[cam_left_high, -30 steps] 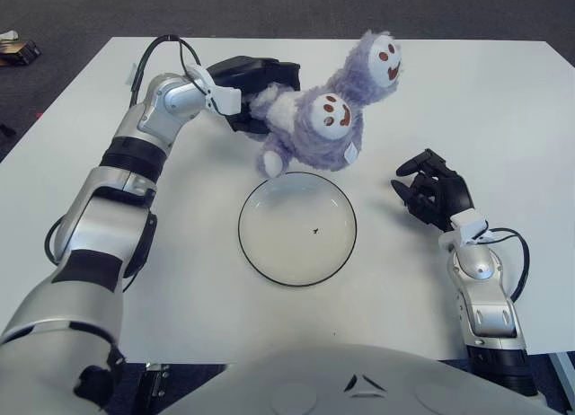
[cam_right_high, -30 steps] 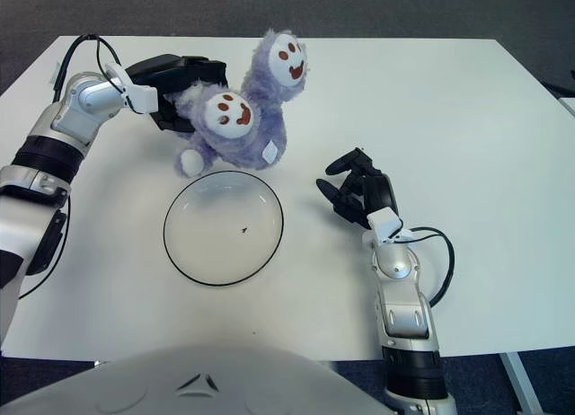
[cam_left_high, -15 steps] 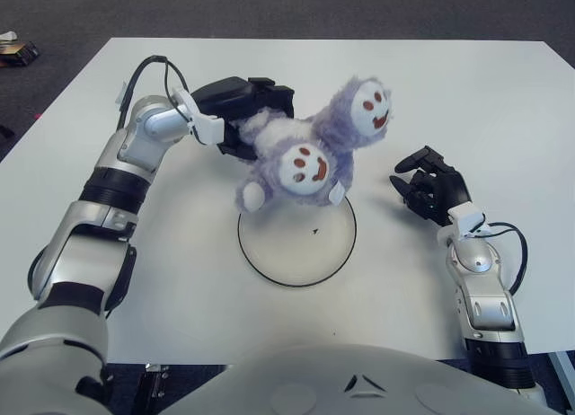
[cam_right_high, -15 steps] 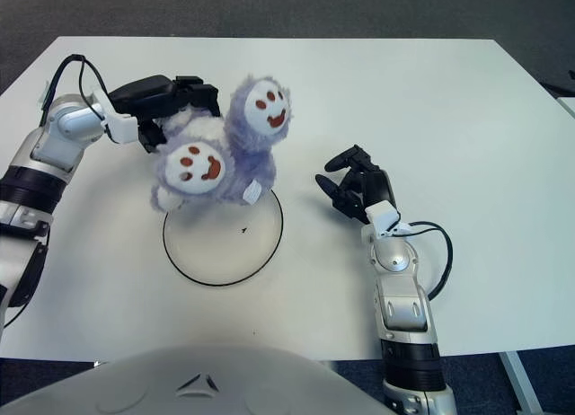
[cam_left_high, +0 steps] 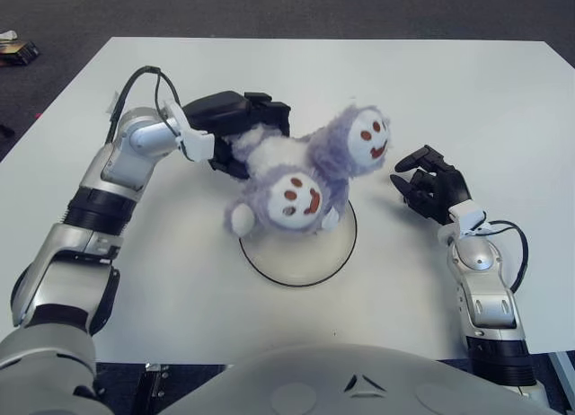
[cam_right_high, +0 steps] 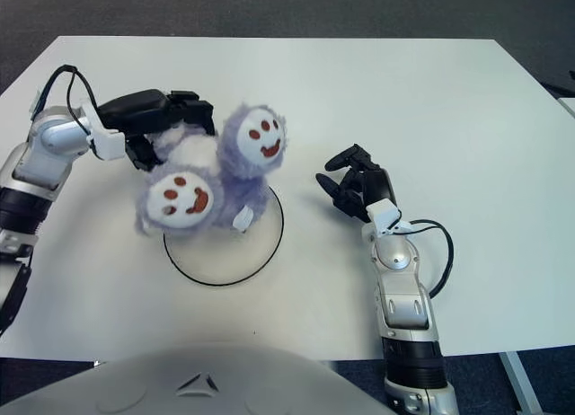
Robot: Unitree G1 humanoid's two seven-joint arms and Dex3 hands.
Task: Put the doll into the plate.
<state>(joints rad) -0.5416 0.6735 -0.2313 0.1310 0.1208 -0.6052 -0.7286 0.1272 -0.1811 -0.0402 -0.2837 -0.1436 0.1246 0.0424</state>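
Doll (cam_left_high: pixel 301 177) hiding plate's (cam_left_high: pixel 296 273) far rim

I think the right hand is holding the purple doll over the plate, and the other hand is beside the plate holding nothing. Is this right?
Not quite: the left hand holds the purple doll over the plate, as the left eye view shows. The right hand is the one beside the plate, on its right, holding nothing. The rest is correct.

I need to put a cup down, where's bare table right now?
Free: the far right stretch of the table beyond the right hand, and the near-left part below the left hand. Crowded: the middle, where the doll hangs over the plate.
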